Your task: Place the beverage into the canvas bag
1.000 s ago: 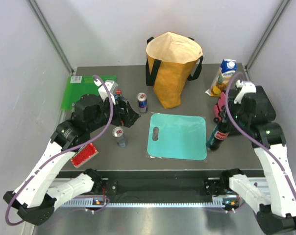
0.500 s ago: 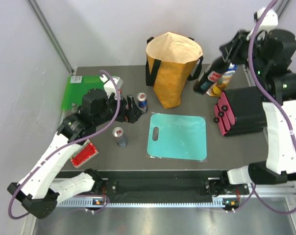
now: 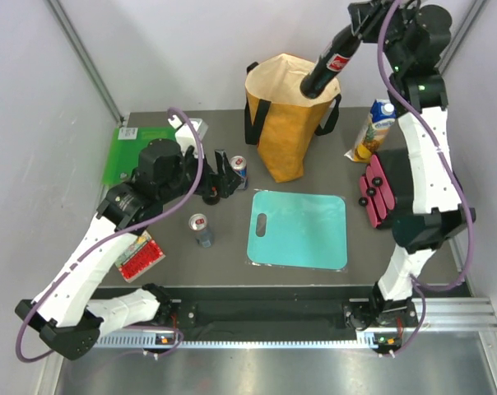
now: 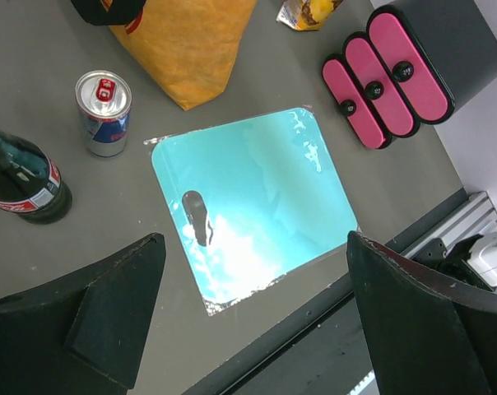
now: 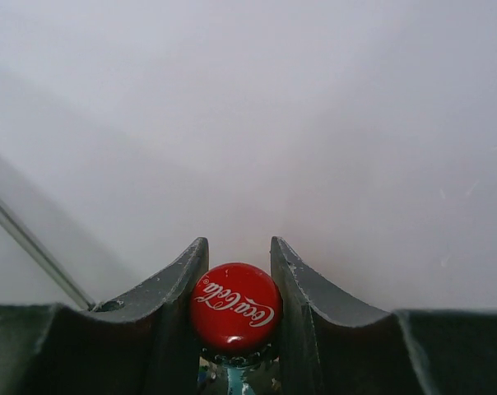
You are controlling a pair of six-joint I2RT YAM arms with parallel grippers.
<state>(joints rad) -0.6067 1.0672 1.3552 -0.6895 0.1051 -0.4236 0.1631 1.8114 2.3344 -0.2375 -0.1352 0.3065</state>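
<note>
The mustard-yellow canvas bag (image 3: pixel 288 115) stands open at the back middle; its lower part shows in the left wrist view (image 4: pixel 183 41). My right gripper (image 3: pixel 359 18) (image 5: pixel 239 255) is shut on the red cap (image 5: pixel 236 306) of a dark cola bottle (image 3: pixel 327 66), which hangs tilted over the bag's right rim. My left gripper (image 3: pixel 220 185) (image 4: pixel 253 239) is open and empty, just left of a Red Bull can (image 3: pixel 239 171) (image 4: pixel 103 111). A second small cola bottle (image 3: pixel 201 229) (image 4: pixel 22 177) stands in front of it.
A teal cutting board (image 3: pixel 298 229) lies in the middle. A black case with pink drawers (image 3: pixel 397 185) and a juice carton (image 3: pixel 376 127) are at the right. A green board (image 3: pixel 137 152) and a red packet (image 3: pixel 141 257) are at the left.
My right arm has lifted the cola bottle from the table's right side up and leftward to above the bag. My left gripper has shifted slightly toward the Red Bull can.
</note>
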